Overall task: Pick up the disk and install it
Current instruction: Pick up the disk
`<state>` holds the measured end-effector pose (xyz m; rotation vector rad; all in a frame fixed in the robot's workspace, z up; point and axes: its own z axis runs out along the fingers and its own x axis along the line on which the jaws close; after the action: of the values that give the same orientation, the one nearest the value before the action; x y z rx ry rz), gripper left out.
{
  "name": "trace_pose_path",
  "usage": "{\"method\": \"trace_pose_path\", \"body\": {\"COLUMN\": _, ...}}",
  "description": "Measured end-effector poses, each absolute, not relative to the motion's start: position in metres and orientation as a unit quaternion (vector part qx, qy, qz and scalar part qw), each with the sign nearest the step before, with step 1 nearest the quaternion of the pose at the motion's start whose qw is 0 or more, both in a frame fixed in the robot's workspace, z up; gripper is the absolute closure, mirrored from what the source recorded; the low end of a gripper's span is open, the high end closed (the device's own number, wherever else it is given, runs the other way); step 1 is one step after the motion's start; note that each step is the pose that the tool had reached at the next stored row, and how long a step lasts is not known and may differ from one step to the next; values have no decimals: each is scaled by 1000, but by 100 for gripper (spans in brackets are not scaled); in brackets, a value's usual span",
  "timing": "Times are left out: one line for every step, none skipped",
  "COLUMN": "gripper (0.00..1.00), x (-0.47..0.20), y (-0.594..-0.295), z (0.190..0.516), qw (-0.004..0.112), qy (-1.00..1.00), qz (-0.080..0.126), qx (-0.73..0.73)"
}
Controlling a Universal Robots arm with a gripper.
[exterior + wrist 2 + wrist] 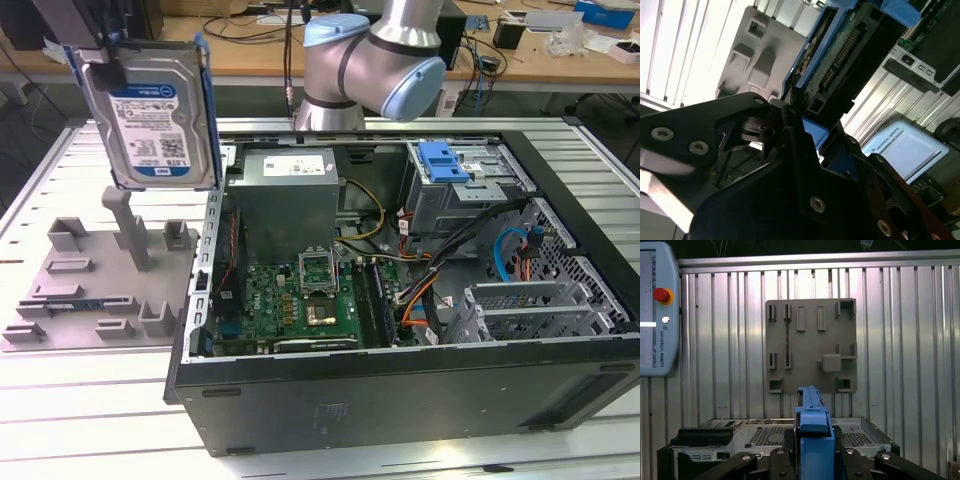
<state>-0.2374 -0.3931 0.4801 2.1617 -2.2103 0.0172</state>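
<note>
The disk (150, 115), a silver hard drive with a blue-and-white label in a blue carrier, hangs upright in the air at the exterior view's left. It is above the grey fixture plate (90, 290) and clear of it. My gripper (92, 48) is shut on its upper edge. In the first wrist view the disk's blue carrier edge (812, 435) stands between my dark fingers (787, 450), with the fixture plate (810, 345) far beyond it. The second wrist view shows the disk's connector end (840, 60) clamped in my gripper (797, 117).
An open computer case (400, 385) lies on the slatted metal table (60, 400), to the exterior view's right of the plate. Inside are a motherboard (300, 300), loose cables and a grey drive cage (470, 195) topped by a blue bracket (445, 160). A teach pendant (655, 315) lies on the table.
</note>
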Motion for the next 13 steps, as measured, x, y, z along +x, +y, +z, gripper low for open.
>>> {"method": "trace_pose_path", "body": {"gripper": 64, "x": -234, "y": -394, "z": 480, "qw": 25, "qy": -715, "qz": 5, "qx": 699}}
{"method": "trace_pose_path", "body": {"gripper": 64, "x": -231, "y": -396, "z": 480, "qw": 25, "qy": -715, "qz": 5, "qx": 699}}
{"method": "trace_pose_path", "body": {"gripper": 64, "x": -228, "y": -397, "z": 480, "qw": 26, "qy": -715, "qz": 5, "qx": 699}}
{"method": "trace_pose_path", "body": {"gripper": 64, "x": -225, "y": -398, "z": 480, "qw": 26, "qy": -715, "qz": 5, "qx": 699}}
{"method": "trace_pose_path", "body": {"gripper": 64, "x": -219, "y": -400, "z": 480, "qw": 26, "qy": -715, "qz": 5, "qx": 699}}
{"method": "trace_pose_path", "body": {"gripper": 64, "x": -214, "y": -402, "z": 480, "qw": 26, "qy": -715, "qz": 4, "qx": 699}}
{"method": "trace_pose_path", "body": {"gripper": 64, "x": -209, "y": -404, "z": 480, "qw": 26, "qy": -715, "qz": 4, "qx": 699}}
{"method": "trace_pose_path", "body": {"gripper": 64, "x": -206, "y": -405, "z": 480, "qw": 27, "qy": -715, "qz": 4, "qx": 699}}
{"method": "trace_pose_path", "body": {"gripper": 64, "x": -203, "y": -406, "z": 480, "qw": 27, "qy": -715, "qz": 4, "qx": 699}}
{"method": "trace_pose_path", "body": {"gripper": 64, "x": -199, "y": -408, "z": 480, "qw": 27, "qy": -715, "qz": 3, "qx": 699}}
{"method": "trace_pose_path", "body": {"gripper": 64, "x": -196, "y": -409, "z": 480, "qw": 27, "qy": -715, "qz": 3, "qx": 699}}
{"method": "trace_pose_path", "body": {"gripper": 64, "x": -191, "y": -411, "z": 480, "qw": 28, "qy": -715, "qz": 3, "qx": 699}}
{"method": "trace_pose_path", "body": {"gripper": 64, "x": -189, "y": -412, "z": 480, "qw": 28, "qy": -715, "qz": 3, "qx": 699}}
